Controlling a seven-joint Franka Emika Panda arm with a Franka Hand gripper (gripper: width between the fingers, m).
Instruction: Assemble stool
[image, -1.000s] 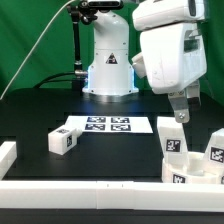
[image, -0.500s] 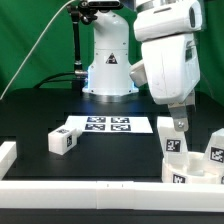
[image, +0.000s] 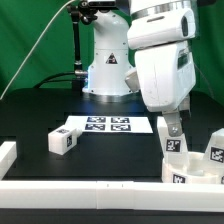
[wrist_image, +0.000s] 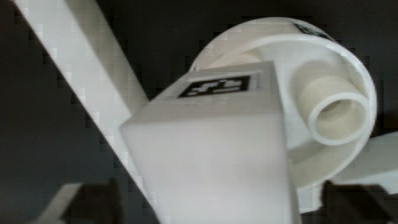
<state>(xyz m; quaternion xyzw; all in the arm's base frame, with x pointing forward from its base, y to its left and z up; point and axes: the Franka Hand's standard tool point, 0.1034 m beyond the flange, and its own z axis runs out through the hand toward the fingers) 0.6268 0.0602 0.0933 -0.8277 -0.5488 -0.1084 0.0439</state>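
Observation:
An upright white stool leg (image: 173, 143) with a square tag stands at the exterior view's right. My gripper (image: 172, 126) is right above it, jaws open and straddling its top. In the wrist view the leg (wrist_image: 210, 150) fills the space between my dark fingers (wrist_image: 365, 197), with a small gap showing on one side, so my gripper (wrist_image: 222, 208) does not grip it. The round seat disc (wrist_image: 294, 60) with a hollow socket lies under the leg. In the exterior view the seat (image: 188, 172) is low at the right, partly hidden. Another leg (image: 215, 150) stands beside it.
A loose tagged leg (image: 64, 141) lies at the exterior view's left. The marker board (image: 105, 125) lies flat in the middle. White border rails run along the front (image: 90, 190) and left (image: 8, 152); one (wrist_image: 86, 75) shows in the wrist view. The arm's base (image: 108, 60) stands behind.
My gripper has moved down and toward the exterior view's left, onto the upright leg. The leg and the other parts have not moved.

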